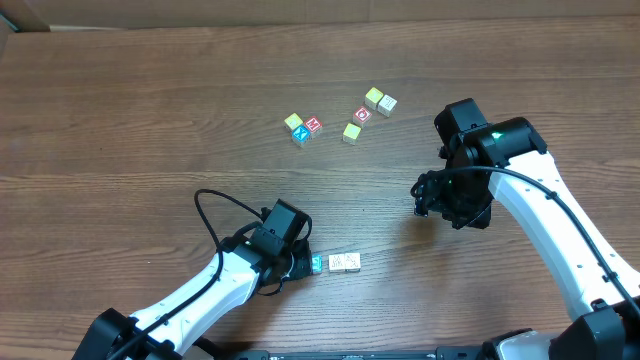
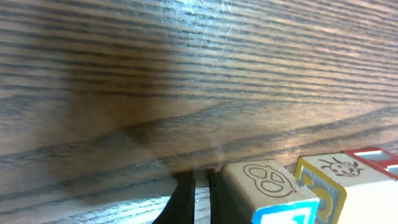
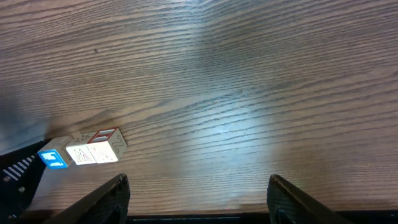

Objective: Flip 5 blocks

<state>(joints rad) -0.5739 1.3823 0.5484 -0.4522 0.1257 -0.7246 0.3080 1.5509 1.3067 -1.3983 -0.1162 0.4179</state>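
Observation:
Three blocks lie in a short row near the table's front: one with a blue face (image 1: 317,264), then two pale ones (image 1: 344,263). My left gripper (image 1: 303,262) is shut and holds nothing, low on the table, just left of the row. In the left wrist view its right finger (image 2: 216,198) stands against the pretzel-engraved block (image 2: 267,183), with a ladybug block (image 2: 333,171) and a red-edged block (image 2: 376,158) beyond. My right gripper (image 1: 430,196) hangs open over bare wood to the right, with nothing between its fingers (image 3: 104,198). It sees the row (image 3: 87,152) at its left.
Several more blocks sit in a loose cluster at the back centre: a yellow-green, red and blue trio (image 1: 302,127), a yellow-green one (image 1: 351,132), a red one (image 1: 363,115) and a pair (image 1: 380,100). A black cable (image 1: 215,215) loops behind my left arm.

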